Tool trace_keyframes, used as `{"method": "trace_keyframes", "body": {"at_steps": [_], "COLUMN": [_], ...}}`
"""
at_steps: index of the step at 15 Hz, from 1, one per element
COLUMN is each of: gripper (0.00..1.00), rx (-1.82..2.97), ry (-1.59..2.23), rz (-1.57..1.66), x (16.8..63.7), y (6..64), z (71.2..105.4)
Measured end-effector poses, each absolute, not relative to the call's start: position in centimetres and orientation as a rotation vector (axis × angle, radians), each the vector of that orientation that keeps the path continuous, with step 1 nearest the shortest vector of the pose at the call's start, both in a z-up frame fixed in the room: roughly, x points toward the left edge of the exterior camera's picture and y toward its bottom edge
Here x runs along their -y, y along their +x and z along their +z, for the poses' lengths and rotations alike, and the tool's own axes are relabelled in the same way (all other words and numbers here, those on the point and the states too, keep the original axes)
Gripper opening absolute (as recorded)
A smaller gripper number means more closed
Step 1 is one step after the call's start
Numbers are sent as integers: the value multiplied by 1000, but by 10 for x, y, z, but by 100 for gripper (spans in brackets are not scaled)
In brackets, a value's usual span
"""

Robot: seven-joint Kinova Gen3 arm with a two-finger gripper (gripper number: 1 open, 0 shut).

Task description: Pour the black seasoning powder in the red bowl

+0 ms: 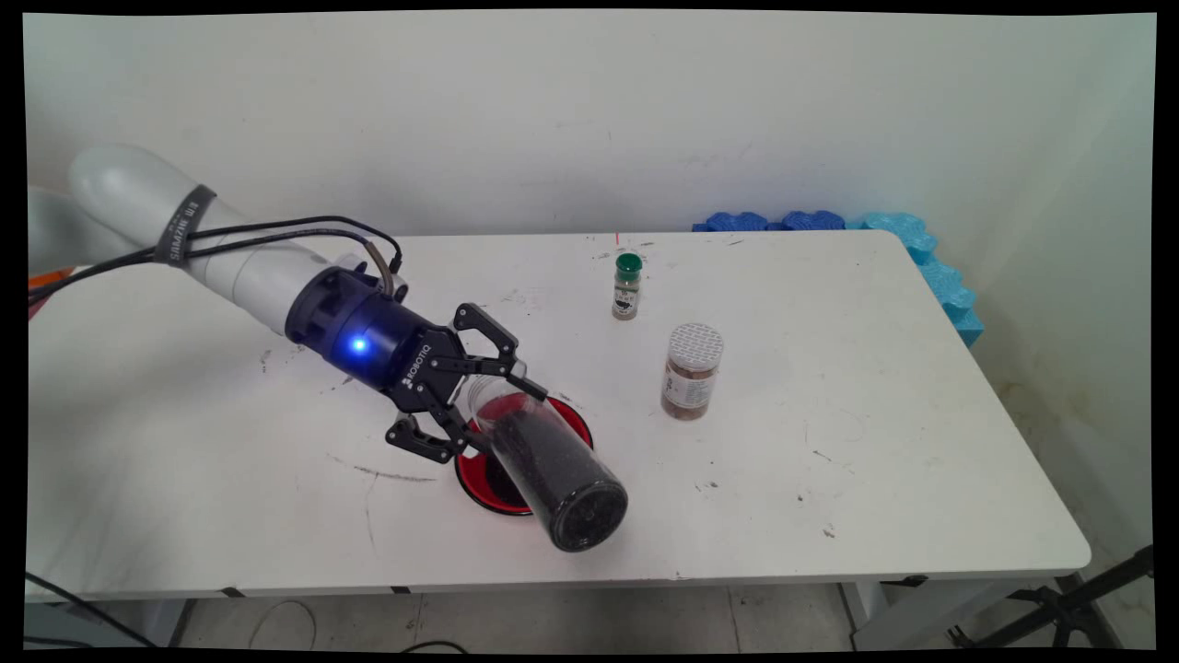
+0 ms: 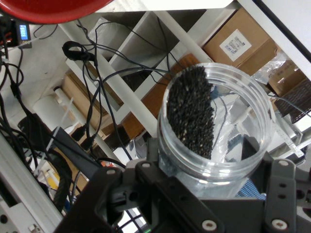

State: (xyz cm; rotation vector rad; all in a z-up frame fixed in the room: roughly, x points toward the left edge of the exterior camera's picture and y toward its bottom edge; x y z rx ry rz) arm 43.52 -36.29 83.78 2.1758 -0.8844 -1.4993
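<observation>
The black two-finger claw [image 1: 488, 405] is clamped on a clear plastic jar with no lid, part-filled with fine black grains [image 1: 548, 474]. The jar is tipped well over, nearly on its side, with its base pointing toward the near right of the white surface [image 1: 875, 460]. It hangs above a round red plate with a black rim [image 1: 479, 474], which lies flat on the surface; the jar's body covers most of the plate from the main view, and whether the jar touches the plate cannot be told. The black grains have slid toward the open mouth.

In the hand view the jar [image 2: 214, 131] sits between the fingers, its open round mouth facing the camera and the black grains heaped against one side of its wall. A curved edge of the red plate [image 2: 48, 12] shows at the upper left of that view.

Farther back on the surface, well apart from the claw, a small clear spice bottle with a green cap [image 1: 626, 286] stands upright. Near it, toward the right, a wider clear jar with a white perforated lid and brown contents [image 1: 691, 371] also stands upright. Blue foam pieces with wavy edges [image 1: 921, 258] lie along the surface's far right corner against the wall.
</observation>
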Motion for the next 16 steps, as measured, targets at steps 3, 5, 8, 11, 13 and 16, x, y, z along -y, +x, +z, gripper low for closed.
{"method": "trace_keyframes", "body": {"at_steps": [3,5,8,11,13,16], "gripper": [0,0,0,0,0,0], "rx": [854,836,813,792,773,750], "ry": [2187,2193,2201,2209,2218,2226], "rz": [-1514,-1522,-1533,-1541,-1549,-1555], "x": [363,364,365,367,366,362], "y": [434,433,431,429,428,429], "z": [838,838,837,837,837,839]}}
